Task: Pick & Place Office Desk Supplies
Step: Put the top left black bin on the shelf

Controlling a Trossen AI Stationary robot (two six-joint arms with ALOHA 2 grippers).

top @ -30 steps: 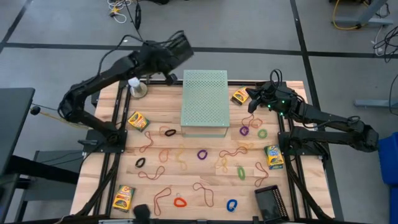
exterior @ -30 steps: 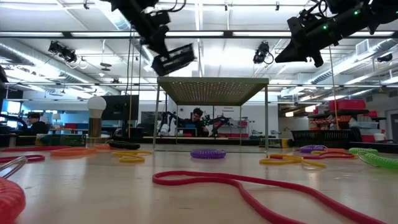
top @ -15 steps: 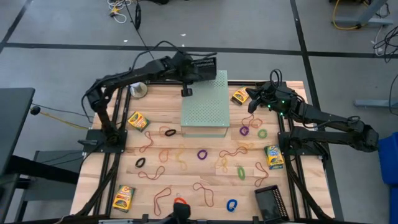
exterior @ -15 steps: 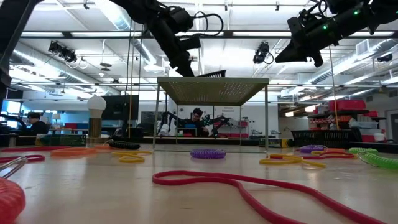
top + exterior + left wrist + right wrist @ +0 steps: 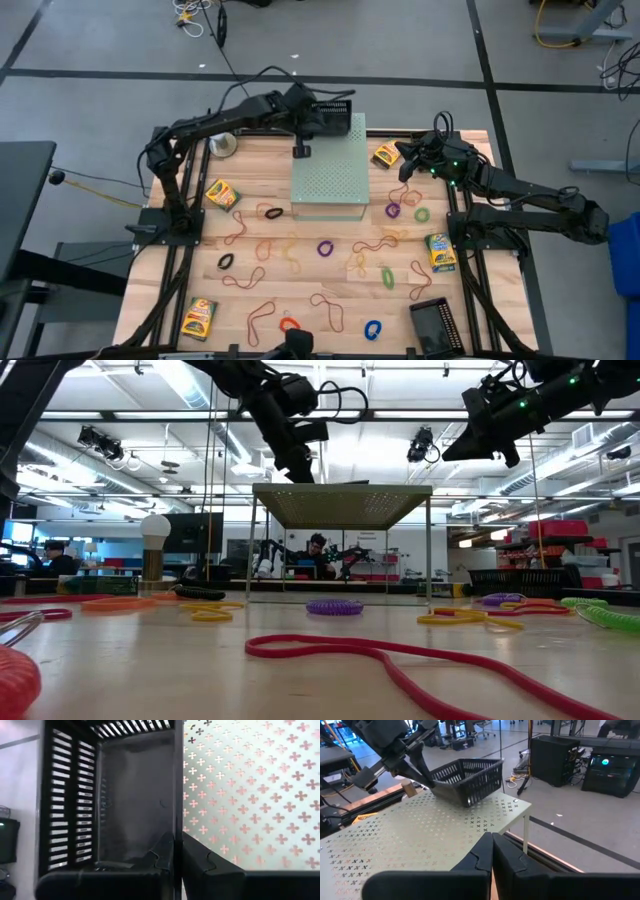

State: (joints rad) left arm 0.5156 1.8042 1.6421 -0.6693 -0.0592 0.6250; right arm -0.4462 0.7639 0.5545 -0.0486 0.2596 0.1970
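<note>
Left gripper [image 5: 318, 112] is up over the back edge of the pale-green box [image 5: 328, 165], fingers pinched on the wall of a black tray [image 5: 336, 110] resting tilted on the box top. Right gripper [image 5: 408, 158] hangs near the table's back right corner, fingers pressed together on nothing. The supplies lie well below and apart from both: rubber bands [image 5: 290, 252] and coloured loops [image 5: 325, 248] spread across the table's middle and front, and crayon boxes [image 5: 222, 194] sit toward the left and right edges.
</note>
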